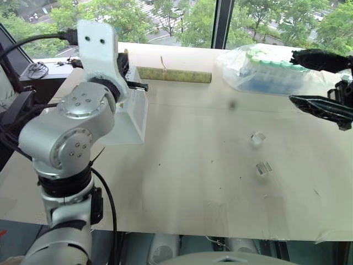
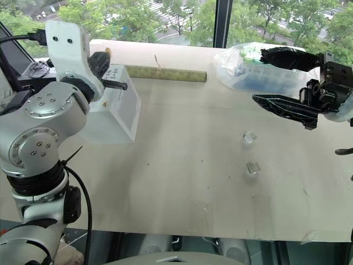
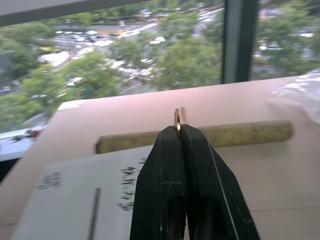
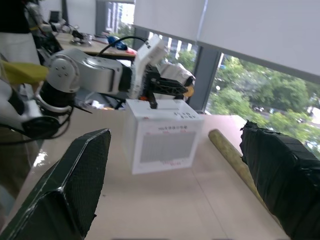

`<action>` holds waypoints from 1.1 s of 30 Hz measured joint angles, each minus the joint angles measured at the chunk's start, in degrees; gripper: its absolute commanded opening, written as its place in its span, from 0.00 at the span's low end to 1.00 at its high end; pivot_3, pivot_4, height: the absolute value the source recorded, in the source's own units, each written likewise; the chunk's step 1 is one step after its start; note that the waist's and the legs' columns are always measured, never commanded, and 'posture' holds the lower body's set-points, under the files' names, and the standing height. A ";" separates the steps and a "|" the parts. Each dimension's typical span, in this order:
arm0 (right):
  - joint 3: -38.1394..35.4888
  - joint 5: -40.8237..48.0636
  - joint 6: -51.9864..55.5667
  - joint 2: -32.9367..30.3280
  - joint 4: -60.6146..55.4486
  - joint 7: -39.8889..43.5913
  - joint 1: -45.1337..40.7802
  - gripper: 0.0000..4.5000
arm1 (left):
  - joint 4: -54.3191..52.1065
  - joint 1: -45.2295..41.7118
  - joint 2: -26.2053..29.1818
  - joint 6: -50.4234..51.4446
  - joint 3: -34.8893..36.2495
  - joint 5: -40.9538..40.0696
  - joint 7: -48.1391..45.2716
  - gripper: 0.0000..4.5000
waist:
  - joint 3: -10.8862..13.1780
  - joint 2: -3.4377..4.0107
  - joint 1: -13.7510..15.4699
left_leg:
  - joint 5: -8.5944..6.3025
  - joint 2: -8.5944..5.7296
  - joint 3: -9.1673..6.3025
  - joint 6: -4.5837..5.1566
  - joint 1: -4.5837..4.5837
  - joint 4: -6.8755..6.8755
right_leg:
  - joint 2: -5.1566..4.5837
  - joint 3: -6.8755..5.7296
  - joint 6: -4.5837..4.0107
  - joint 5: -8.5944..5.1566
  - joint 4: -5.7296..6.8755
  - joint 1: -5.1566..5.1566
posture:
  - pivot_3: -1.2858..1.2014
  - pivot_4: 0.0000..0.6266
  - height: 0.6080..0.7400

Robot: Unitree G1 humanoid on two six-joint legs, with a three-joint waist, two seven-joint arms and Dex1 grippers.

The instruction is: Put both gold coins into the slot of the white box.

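left gripper (image 3: 179,131) is clamped tight, fingers pressed together, with a gold coin (image 3: 177,120) pinched edge-on at the tips; only the top arc of the coin sticks out above them. it hangs over the white box (image 4: 162,138), and the slot (image 3: 94,219) is visible as a thin dark line on the box's top face, off to one side of the fingers in the left wrist view, next to the small printed writing. in the right wrist view the left gripper sits just above the box's top rear edge with a bit of gold at its tip. can't tell if the coin is lined up with the slot.

right gripper (image 2: 278,80) is spread wide with nothing between its fingers, held in the air on the right side of the table (image 1: 209,182), in front of the clear bag of green-capped tubes (image 1: 265,69).

box stands on the left part of the table, near the far edge. a green-yellow roll (image 1: 174,74) lies along the far edge between box and bag. two small clear plastic pieces (image 2: 251,152) lie on the table right of centre, well apart from the box.
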 measured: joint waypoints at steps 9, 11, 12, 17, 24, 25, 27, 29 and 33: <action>0.67 -0.06 0.99 3.11 -4.04 -2.08 2.71 0.99 | 3.14 -1.97 -4.12 13.16 2.30 7.22 -1.66 0.00 | 0.01 0.01 -0.17 | 0.01 0.01 -0.02 -0.02 0.02 -0.01 | 0.00 -0.04 0.00 0.01 0.08 -0.03 | 0.52 0.24 1.00; 0.62 -0.66 0.95 3.07 -4.57 -2.05 3.82 0.99 | 3.91 -2.00 -4.22 13.68 2.84 8.87 -2.74 0.00 | 0.01 0.01 -0.18 | 0.01 0.01 -0.01 -0.02 0.02 0.00 | -0.01 -0.04 0.00 0.01 0.08 -0.02 | 0.52 0.24 1.00; 0.61 -0.97 0.93 3.03 -4.99 -1.90 4.65 0.99 | 4.29 -1.99 -4.20 13.73 2.91 9.59 -3.40 0.00 | 0.01 0.01 -0.17 | 0.01 0.01 -0.01 -0.02 0.02 0.00 | -0.01 -0.04 0.00 0.01 0.08 -0.02 | 0.52 0.24 1.00; -0.70 -2.70 0.85 2.00 -5.99 -0.99 9.40 0.99 | 5.02 -1.98 -3.83 13.73 3.29 13.24 -5.94 0.00 | 0.01 0.01 -0.02 | 0.00 0.00 -0.02 -0.01 0.00 0.00 | -0.04 -0.04 -0.01 0.01 0.07 -0.02 | 0.52 0.24 1.00; -3.98 -3.93 0.80 0.22 -5.93 0.63 13.13 0.99 | 5.15 -2.01 -2.67 16.02 3.85 17.34 -9.72 0.00 | 0.00 0.01 -0.20 | 0.00 0.01 -0.01 -0.01 0.05 0.00 | -0.03 -0.02 -0.01 0.01 0.11 -0.02 | 0.52 0.24 1.00; -3.99 -4.10 0.79 0.23 -5.91 0.76 13.23 0.99 | 5.15 -2.02 -2.69 16.45 3.91 17.68 -10.13 0.00 | 0.01 0.01 -0.20 | 0.00 0.01 -0.01 -0.01 0.06 0.00 | -0.03 -0.02 -0.01 0.01 0.11 -0.02 | 0.52 0.24 1.00; -3.99 -4.39 0.75 0.23 -5.88 0.88 13.33 0.99 | 5.14 -2.02 -3.01 17.03 4.00 18.19 -11.01 0.00 | 0.01 0.01 -0.17 | 0.00 0.01 -0.01 -0.01 0.05 0.01 | -0.03 -0.02 -0.01 0.01 0.11 -0.02 | 0.52 0.24 1.00; -3.98 -4.62 0.74 0.23 -5.88 0.80 13.29 0.99 | 5.02 -2.02 -3.50 17.05 4.58 18.69 -11.66 0.00 | 0.00 0.01 -0.17 | 0.00 0.00 0.00 -0.01 0.05 0.01 | -0.04 -0.01 -0.01 0.01 0.11 -0.02 | 0.52 0.24 1.00; -3.94 -4.62 0.90 0.21 -5.78 0.70 12.76 0.99 | 4.61 -1.12 -3.90 17.13 6.14 19.89 -12.43 0.00 | 0.00 0.01 -0.22 | 0.00 0.00 0.01 -0.01 0.06 0.00 | -0.03 0.00 -0.01 0.01 0.11 -0.02 | 0.52 0.24 1.00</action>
